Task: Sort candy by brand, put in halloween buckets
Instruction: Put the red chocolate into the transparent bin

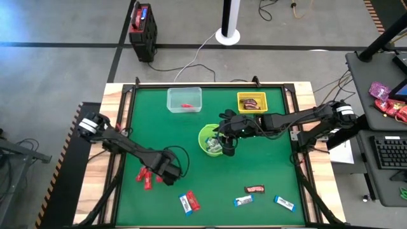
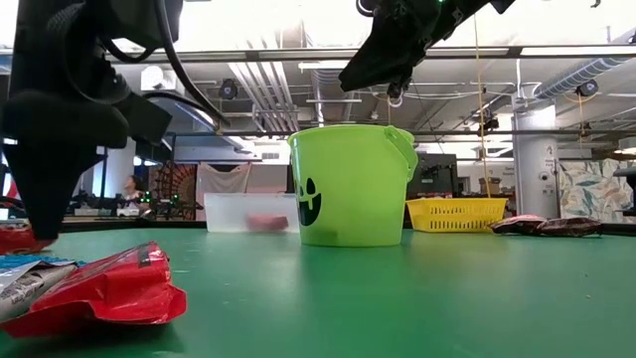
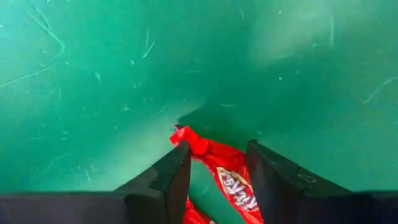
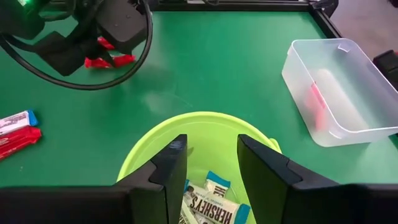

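A: Crinkly red foil-wrapped candy bar (image 3: pixel 227 177) lies between the left gripper (image 3: pixel 217 180)'s spread fingers, lower centre of frame.

B: Light, slippery; pinch mid-length. Right gripper (image 4: pixel 208 171), fingers apart, hangs over the lime-green round bucket (image 4: pixel 155 146).

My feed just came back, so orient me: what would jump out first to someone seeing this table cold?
The lime-green bucket with its jack-o'-lantern face stands mid-table, blue-and-white candies already inside, and the right gripper hangs open just above its rim. At the table's front left, the left gripper is down on the mat with its fingers either side of a red candy. A clear box and a yellow basket sit along the far edge.
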`<state>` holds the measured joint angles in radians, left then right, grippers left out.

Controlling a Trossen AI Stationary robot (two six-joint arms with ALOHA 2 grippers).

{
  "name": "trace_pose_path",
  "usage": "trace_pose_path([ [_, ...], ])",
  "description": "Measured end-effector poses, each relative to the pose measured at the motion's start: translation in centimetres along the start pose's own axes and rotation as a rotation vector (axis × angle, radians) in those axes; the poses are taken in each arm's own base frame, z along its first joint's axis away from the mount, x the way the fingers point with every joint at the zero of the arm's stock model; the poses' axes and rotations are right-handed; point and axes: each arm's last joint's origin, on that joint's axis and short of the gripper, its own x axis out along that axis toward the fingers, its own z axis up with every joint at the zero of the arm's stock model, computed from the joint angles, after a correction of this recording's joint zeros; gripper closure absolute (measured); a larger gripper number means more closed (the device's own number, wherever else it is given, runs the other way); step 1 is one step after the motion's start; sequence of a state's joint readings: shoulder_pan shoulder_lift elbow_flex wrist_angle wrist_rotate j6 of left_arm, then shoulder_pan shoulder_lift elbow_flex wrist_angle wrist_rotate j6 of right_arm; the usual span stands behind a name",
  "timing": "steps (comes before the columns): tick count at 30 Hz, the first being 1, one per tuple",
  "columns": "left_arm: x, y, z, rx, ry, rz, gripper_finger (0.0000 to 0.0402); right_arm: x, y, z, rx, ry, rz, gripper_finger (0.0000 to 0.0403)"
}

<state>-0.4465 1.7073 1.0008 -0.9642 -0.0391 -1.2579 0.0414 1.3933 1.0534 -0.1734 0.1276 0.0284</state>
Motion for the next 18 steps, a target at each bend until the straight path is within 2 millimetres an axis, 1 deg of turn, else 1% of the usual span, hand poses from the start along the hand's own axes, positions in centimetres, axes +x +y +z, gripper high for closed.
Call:
trace_pose_path([
  [4, 0.1, -0.1, 0.0, 0.015, -0.001, 0.0, 0.0302, 0.0, 0.0, 0.0, -0.004, 0.0, 0.0, 0.0268],
  [6, 0.1, -0.1, 0.0, 0.023, -0.003, -0.002, 0.0329, 0.0, 0.0, 0.0, -0.004, 0.0, 0.0, 0.0266],
  [9, 0.1, -0.1, 0.0, 0.041, -0.005, -0.007, 0.038, 0.0, 0.0, 0.0, -0.006, 0.0, 0.0, 0.0267],
  [10, 0.1, -0.2, 0.1, 0.045, -0.005, -0.009, 0.039, 0.0, 0.0, 0.0, -0.006, 0.0, 0.0, 0.0268],
  [15, -0.1, -0.2, 0.1, 0.093, -0.032, -0.013, 0.0399, 0.0, 0.0, 0.0, -0.006, 0.0, 0.0, 0.0271],
  [18, -1.3, -0.5, 0.3, 0.152, -0.09, -0.043, 0.0401, 0.0, 0.0, 0.0, -0.006, 0.001, 0.0, 0.0267],
])
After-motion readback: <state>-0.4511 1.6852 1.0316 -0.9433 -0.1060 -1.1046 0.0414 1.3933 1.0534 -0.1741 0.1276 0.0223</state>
